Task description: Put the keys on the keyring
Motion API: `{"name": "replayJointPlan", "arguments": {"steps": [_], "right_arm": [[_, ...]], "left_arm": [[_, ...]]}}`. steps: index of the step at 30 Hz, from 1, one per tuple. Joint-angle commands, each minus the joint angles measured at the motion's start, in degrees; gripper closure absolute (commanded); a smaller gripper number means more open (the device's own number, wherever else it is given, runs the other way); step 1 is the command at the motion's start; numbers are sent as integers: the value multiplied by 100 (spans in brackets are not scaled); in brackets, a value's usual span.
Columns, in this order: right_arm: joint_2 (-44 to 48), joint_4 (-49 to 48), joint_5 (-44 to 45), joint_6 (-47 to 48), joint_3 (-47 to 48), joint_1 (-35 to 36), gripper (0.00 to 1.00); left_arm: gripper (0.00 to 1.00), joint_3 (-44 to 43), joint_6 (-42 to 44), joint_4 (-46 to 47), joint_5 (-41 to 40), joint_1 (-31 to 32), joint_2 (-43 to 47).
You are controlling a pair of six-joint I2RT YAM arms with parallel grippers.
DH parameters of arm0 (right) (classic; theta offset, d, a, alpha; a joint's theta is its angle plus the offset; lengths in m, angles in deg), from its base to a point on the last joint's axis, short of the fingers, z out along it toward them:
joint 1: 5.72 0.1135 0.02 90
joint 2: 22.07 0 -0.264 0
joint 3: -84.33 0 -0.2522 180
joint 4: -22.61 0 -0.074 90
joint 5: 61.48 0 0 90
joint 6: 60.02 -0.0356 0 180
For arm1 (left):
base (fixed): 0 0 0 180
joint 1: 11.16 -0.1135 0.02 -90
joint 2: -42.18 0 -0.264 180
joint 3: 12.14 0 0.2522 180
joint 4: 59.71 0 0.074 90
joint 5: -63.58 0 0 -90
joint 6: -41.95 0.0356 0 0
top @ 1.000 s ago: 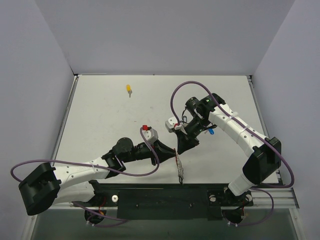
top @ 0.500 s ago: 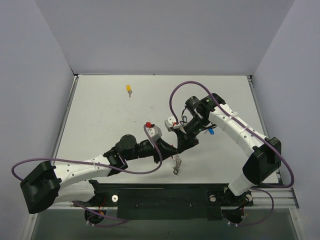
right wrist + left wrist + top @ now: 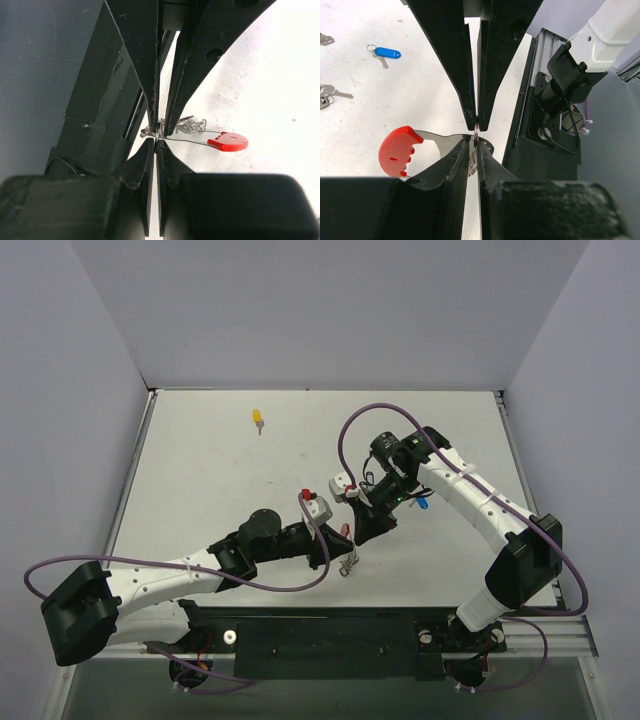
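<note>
I've got both hands on the keyring, meeting well above the middle of the counter, toward its near edge. My left hand has its fingers drawn almost together, with only a sliver of gap, and they pinch the thin silver wire of the ring right at the tips. The red arc sticks out to one side, well above the counter. My right hand is fully closed and nips the same wire from the other side, with the small silver pieces bunched just beside its tips. The blue key lies flat on the counter, apart from the ring and in neither hand. A small bunch of silver keys lies near it, their heads out of view. The yellow key lies well apart, far up the counter on the left.
</note>
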Motion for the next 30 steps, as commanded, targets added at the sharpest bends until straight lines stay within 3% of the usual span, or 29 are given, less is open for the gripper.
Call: {"name": "replayJointPlan", "arguments": {"steps": [1,23,27,30], "right_arm": [[0,202,-315,-42,-46,-1,100],[-9,158,-307,-86,-63,8,100],[-9,167,-307,-86,-63,-1,100],[0,149,-315,-95,-54,-1,100]], "left_arm": [[78,-204,122,-11,-150,23,135],[76,33,-98,544,-361,14,329],[78,33,-98,526,-352,14,302],[85,24,-98,482,-343,14,276]]}}
